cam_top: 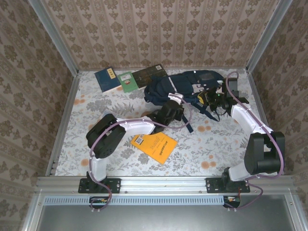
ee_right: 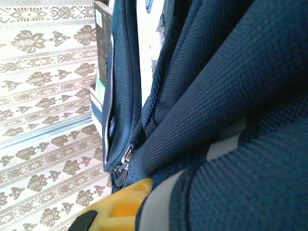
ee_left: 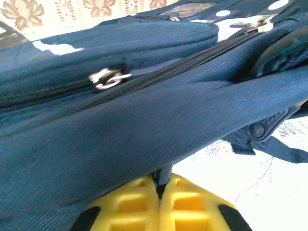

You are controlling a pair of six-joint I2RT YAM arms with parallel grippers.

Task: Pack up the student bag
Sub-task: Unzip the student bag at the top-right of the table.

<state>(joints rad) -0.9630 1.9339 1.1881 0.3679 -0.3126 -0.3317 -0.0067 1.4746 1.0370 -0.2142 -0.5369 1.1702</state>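
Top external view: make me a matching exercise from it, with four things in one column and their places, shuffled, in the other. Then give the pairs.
Things:
1. orange book
2. blue book
3. green book
4. student bag

Places:
A. far-left end of the row at the back
B. to the right of the three books at the back
C. alone on the near side, apart from the rest
D. middle of the three books at the back

Pairs: 1-C, 2-A, 3-D, 4-B.
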